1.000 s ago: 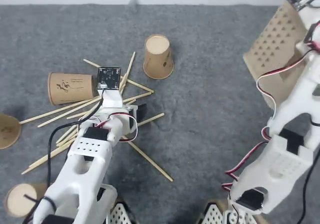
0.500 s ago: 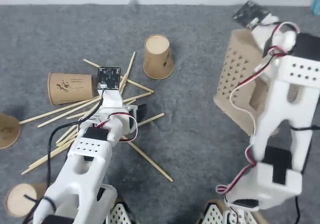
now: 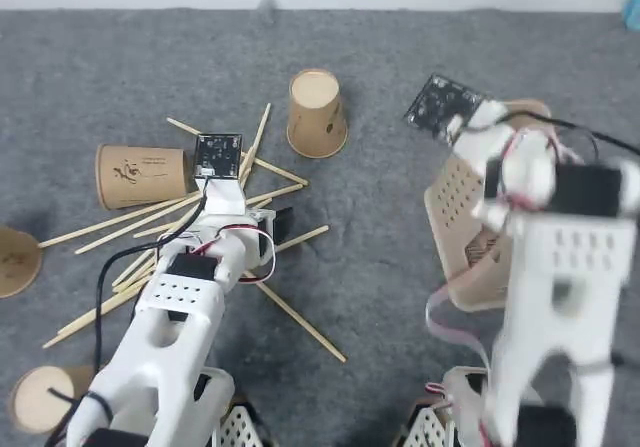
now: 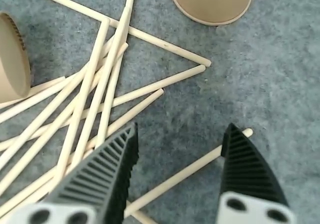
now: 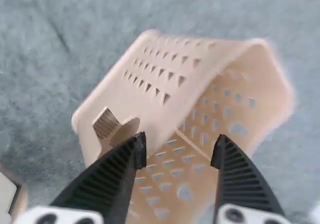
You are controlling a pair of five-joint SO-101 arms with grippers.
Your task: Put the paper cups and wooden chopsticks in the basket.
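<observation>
Several wooden chopsticks (image 3: pixel 160 217) lie crossed on the grey mat, with four paper cups around them: one standing (image 3: pixel 317 114), one on its side (image 3: pixel 142 175), one at the left edge (image 3: pixel 15 260) and one at the bottom left (image 3: pixel 40 399). My left gripper (image 4: pixel 182 131) hangs open over the pile's right side, a chopstick (image 4: pixel 200 166) running under the gap between its fingers. My right gripper (image 5: pixel 181 138) is open over the perforated beige basket (image 5: pixel 170 73), which stands upright. In the high view the basket (image 3: pixel 458 207) sits under the right arm (image 3: pixel 550 257).
Bare grey mat (image 3: pixel 380 247) separates the chopstick pile from the basket. The standing cup (image 4: pixel 212 1) and the lying cup (image 4: pixel 12 63) edge the left wrist view. A pale wall runs along the mat's far edge.
The right arm has swung in from the far right corner toward the middle and nearer, carrying the basket with it. The left arm has not moved.
</observation>
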